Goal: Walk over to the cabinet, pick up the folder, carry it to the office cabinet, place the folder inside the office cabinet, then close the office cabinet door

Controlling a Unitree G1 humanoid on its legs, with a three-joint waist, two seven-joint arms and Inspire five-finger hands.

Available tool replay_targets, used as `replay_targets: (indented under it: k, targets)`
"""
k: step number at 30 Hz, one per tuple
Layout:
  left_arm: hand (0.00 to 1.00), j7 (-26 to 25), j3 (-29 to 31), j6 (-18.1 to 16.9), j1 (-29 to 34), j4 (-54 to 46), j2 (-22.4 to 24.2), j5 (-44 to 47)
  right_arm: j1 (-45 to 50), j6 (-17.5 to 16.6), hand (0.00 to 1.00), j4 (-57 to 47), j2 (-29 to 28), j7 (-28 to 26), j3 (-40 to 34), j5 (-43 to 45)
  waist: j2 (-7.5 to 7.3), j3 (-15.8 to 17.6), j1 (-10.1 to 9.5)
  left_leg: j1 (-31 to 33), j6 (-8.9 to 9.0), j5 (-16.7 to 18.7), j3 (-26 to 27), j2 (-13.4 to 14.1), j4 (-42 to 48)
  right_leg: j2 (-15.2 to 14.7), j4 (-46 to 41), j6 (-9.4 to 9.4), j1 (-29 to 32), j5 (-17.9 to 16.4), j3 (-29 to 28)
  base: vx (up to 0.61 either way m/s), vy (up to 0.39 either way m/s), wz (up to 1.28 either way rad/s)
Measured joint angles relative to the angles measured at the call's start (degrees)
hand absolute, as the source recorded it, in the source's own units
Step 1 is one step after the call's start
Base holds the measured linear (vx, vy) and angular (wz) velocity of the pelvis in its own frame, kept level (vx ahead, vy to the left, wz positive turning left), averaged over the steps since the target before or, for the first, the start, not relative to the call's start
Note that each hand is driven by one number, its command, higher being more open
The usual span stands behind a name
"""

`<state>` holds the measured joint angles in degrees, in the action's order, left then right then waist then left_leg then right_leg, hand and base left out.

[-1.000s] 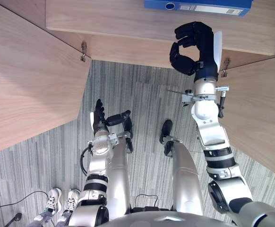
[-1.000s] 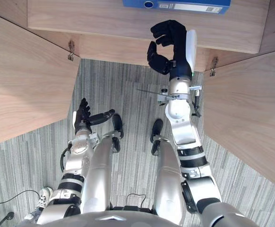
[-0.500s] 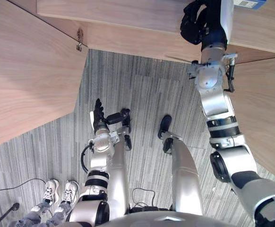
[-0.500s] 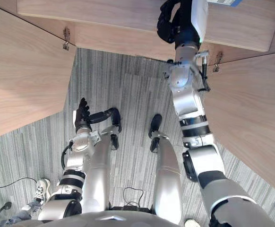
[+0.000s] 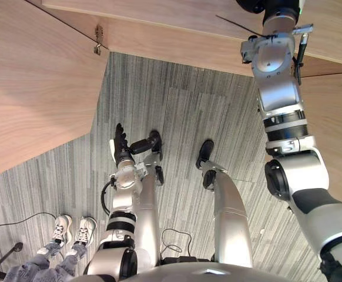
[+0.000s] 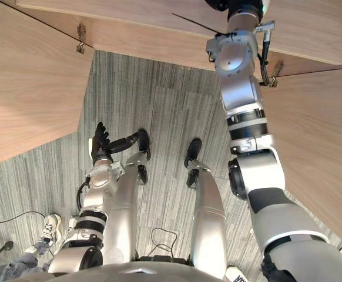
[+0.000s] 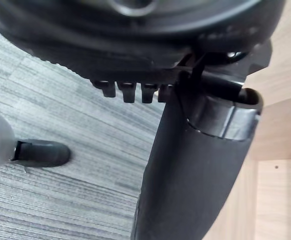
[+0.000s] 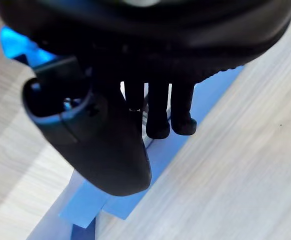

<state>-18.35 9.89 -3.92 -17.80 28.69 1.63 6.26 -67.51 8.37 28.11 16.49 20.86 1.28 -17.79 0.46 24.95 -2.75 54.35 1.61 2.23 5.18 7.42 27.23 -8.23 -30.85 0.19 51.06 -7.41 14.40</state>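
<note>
Four steps of five look all but done: you are at the office cabinet [image 5: 177, 35], its doors [image 5: 36, 88] standing open to either side, with the right arm reaching inside it, over a shelf. The folder [image 8: 90, 202] lies flat on that shelf, and your right hand [image 8: 105, 145] is directly over it, fingers curled in against the thumb, grasping nothing as far as I can judge. That leaves pushing the folder in and the door-closing, while your left hand [image 5: 119, 147] hangs low over the floor [image 5: 177, 117], relaxed and empty.
</note>
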Motion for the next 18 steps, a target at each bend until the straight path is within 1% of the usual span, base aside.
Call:
replay_targets:
  k: [3,6,9,13,14,17,18]
  targets:
    - [1.0,-0.01,0.0,-0.68,0.01,-0.03,-0.04,0.07,-1.96,0.01,0.0,2.73,0.05,0.02,-0.01,0.19,0.01,0.0,0.03,-0.01,0.09,-0.68,-0.18,-0.06,-0.46,0.0,0.13,-0.28,0.0,0.18,0.21,-0.01,-0.004,0.02]
    - [1.0,-0.01,-0.03,-1.04,0.09,-0.33,-0.07,0.46,-3.96,0.07,0.0,5.02,1.01,0.03,-0.04,2.49,0.05,0.0,0.02,-0.02,0.25,-2.26,-1.02,-0.33,-2.14,-0.05,0.5,-0.78,0.08,0.57,1.14,-0.04,-0.017,0.13]
    - [1.0,-0.01,-0.06,-1.04,1.04,-0.42,-0.09,0.49,-5.17,0.08,0.0,5.43,1.63,0.03,-0.04,4.42,0.09,0.03,-0.12,0.1,0.26,-3.09,-1.12,-0.35,-2.86,-0.05,0.32,-1.03,0.44,0.72,1.47,-0.03,-0.02,0.08]
    - [1.0,0.01,-0.05,-1.02,1.7,-0.53,-0.07,0.79,-5.72,0.06,0.0,5.07,1.99,0.09,-0.1,4.52,0.17,0.07,-0.08,0.16,0.29,-3.23,-1.11,-0.3,-2.45,-0.05,-0.08,-1.09,0.55,0.76,1.41,0.0,0.0,0.0]
    - [1.0,0.04,-0.06,-0.98,1.7,-1.11,-0.04,0.79,-5.18,0.1,0.0,3.81,2.11,0.18,-0.18,4.67,0.18,0.08,-0.03,0.3,0.29,-3.21,-1.1,-0.25,-2.0,-0.04,-0.2,-1.09,0.55,0.76,1.38,0.0,0.0,0.0]
    - [1.0,0.18,-0.05,-0.97,1.58,-2.78,-0.14,0.77,2.0,-0.03,0.0,-7.37,2.4,0.69,-0.03,5.14,0.17,0.08,-0.11,0.17,0.04,-2.47,-1.07,0.1,-0.47,0.05,-0.8,-1.1,-0.06,0.71,1.35,0.0,0.005,-0.02]
    - [1.0,0.39,-0.05,-0.95,1.56,-2.95,-0.31,0.73,6.06,-0.59,0.0,-12.31,2.37,0.71,0.05,5.55,0.17,0.07,-0.17,-0.33,-0.04,-1.73,-1.01,0.25,0.45,0.07,-1.47,-1.06,-0.63,0.57,1.13,0.0,0.024,-0.08]
